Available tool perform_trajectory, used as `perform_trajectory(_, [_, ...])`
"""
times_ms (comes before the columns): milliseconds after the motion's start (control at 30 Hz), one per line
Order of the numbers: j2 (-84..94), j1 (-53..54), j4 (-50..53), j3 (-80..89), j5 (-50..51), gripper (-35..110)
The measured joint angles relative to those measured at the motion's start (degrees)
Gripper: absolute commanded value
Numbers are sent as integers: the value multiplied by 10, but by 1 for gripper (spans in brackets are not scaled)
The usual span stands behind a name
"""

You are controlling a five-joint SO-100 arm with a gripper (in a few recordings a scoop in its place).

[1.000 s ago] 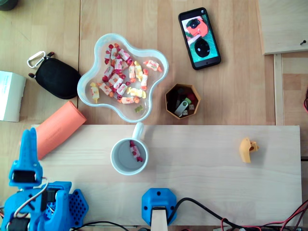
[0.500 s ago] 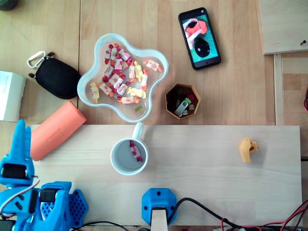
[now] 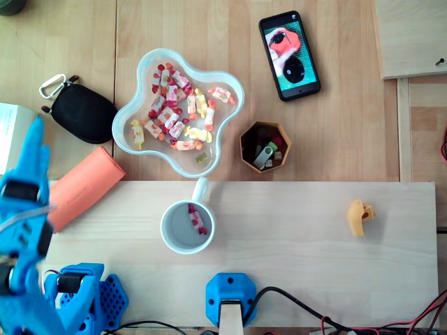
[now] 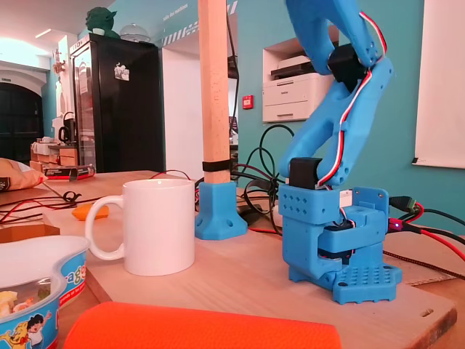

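Covering the overhead view, the wooden table (image 3: 349, 139) carries a pale board (image 3: 300, 244) along its lower half. At the board's left end the blue arm (image 3: 24, 237) rises from its base (image 3: 87, 293); in the fixed view the arm (image 4: 338, 109) folds upward above that base (image 4: 338, 240). The gripper (image 3: 33, 136) points toward the top of the overhead picture, its tip over the edge of a white box (image 3: 10, 139). Seen from above the fingers overlap, so I cannot tell whether they are spread or closed.

A clear flower-shaped bowl (image 3: 120, 129) of wrapped sweets sits beyond the board, well right of the gripper. The orange roll (image 3: 87, 185) lies slantwise just right of the gripper and lower than its tip, its lower left end beside the arm's wrist; whether they touch is unclear. A black pouch (image 3: 82, 112) rests near the roll's upper end. The white mug (image 3: 200, 190) stands on the board with one sweet (image 3: 198, 220) inside, then a small yellow piece (image 3: 360, 216) far right.
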Motion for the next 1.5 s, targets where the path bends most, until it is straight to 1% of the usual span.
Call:
perform_trajectory(167, [-127, 78, 0, 3, 2, 47])
perform_trajectory(333, [-240, 136, -4, 55, -5, 47])
perform_trajectory(700, [-388, 156, -5, 99, 2, 47])
perform_trajectory(833, [-410, 155, -5, 99, 0, 47])
perform_trajectory(900, [-412, 155, -5, 99, 15, 47])
perform_trajectory(1000, [-412, 155, -5, 99, 56, 47])
perform_trajectory(1167, [-412, 160, -5, 99, 163, 47])
perform_trajectory(1333, [-412, 166, -5, 99, 296, 47])
perform_trajectory(1500, [-410, 196, -5, 99, 430, 47])
